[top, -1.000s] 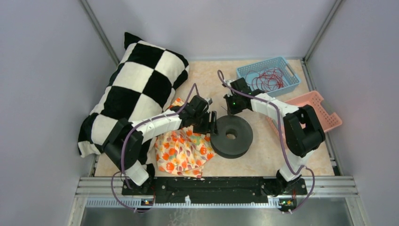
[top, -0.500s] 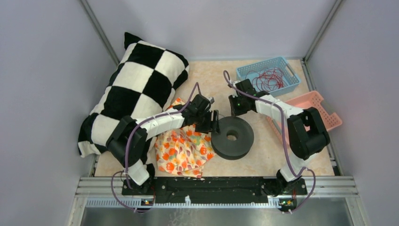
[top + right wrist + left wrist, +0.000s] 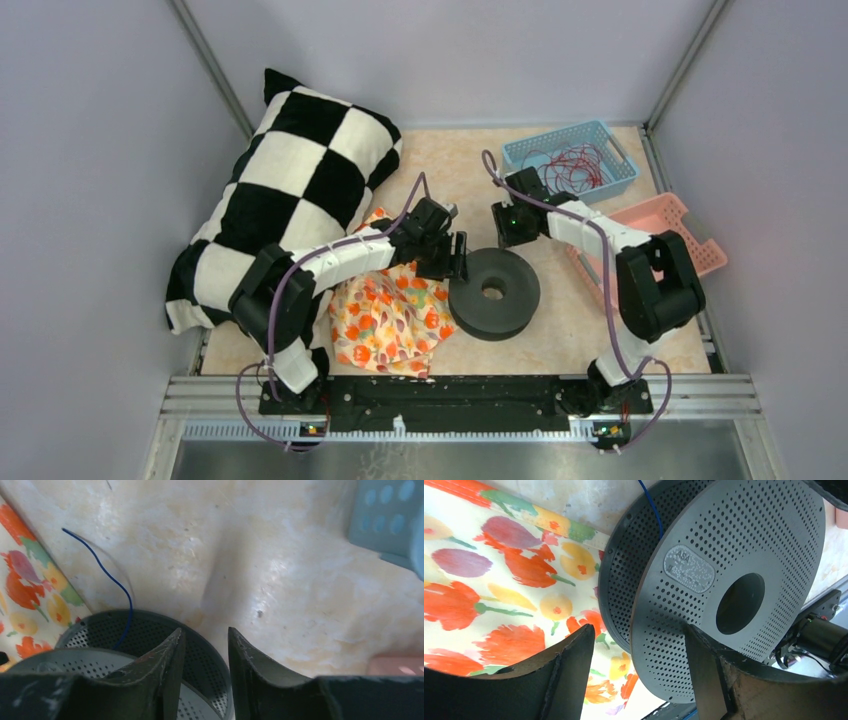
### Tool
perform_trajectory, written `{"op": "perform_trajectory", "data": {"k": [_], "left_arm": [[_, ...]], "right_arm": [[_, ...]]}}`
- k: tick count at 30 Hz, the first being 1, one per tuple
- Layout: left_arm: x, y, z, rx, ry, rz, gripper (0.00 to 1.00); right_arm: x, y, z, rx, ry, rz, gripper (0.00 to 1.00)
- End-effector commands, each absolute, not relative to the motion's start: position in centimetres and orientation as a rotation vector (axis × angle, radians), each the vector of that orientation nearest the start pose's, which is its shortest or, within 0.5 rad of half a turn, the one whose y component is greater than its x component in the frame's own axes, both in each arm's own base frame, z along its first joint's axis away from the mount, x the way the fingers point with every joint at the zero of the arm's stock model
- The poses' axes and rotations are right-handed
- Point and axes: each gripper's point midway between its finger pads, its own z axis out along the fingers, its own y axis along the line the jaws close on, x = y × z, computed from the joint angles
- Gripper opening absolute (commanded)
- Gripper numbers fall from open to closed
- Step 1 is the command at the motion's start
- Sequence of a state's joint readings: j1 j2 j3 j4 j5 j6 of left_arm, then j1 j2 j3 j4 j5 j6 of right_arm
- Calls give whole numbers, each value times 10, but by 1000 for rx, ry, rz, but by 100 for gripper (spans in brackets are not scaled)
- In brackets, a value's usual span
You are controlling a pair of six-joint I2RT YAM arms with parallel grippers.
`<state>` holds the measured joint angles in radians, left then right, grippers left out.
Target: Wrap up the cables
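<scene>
As seen from wrists, note left gripper spread wide astride spool flange; right gripper barely parted, empty, over spool's far rim beside blue cable.

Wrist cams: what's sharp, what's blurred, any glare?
Left wrist: spool perforations sharp, left fingers soft and dark. Right wrist: glossy glare patches on the table, thin blue cable crisp, right fingers blurred.

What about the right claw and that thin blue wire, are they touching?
Apart. The right wrist view shows the blue wire dropping into the spool left of the right gripper, with perforated flange showing between them.
</scene>
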<state>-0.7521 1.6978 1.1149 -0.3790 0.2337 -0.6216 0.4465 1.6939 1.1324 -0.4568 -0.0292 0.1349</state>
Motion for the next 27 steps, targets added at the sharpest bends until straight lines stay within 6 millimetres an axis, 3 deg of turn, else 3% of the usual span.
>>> {"op": "perform_trajectory", "data": {"k": [1,5,8,9,11,12,15,17,19,23,27], "left_arm": [[266,-322,98,303,2622,-726,73],[281,-321,146,309,2488,-729,74],[295,-309,188,272,2375,-678,81],[297,-304,200,260,2344,-665,86],[306,-287,224,220,2274,-616,90],[308,-278,239,203,2235,-608,91],[315,-249,268,115,2178,-642,96],[312,-237,286,80,2184,-788,98],[310,-221,299,24,2188,-828,98],[311,-192,309,-2,2165,-679,98],[312,-173,300,-68,2172,-572,98]], "right_arm": [[364,153,130,-287,2424,119,40],[376,129,193,-165,2227,12,49],[373,111,234,-109,2090,-40,60],[370,107,246,-100,2047,-46,67],[362,94,267,-28,1976,-60,92],[356,88,276,-17,1952,-70,98],[338,71,296,8,1930,-121,99],[328,55,305,61,1944,-183,99],[317,39,312,151,1966,-248,99],[296,25,321,222,1996,-284,99],[285,22,322,207,1959,-247,99]]}}
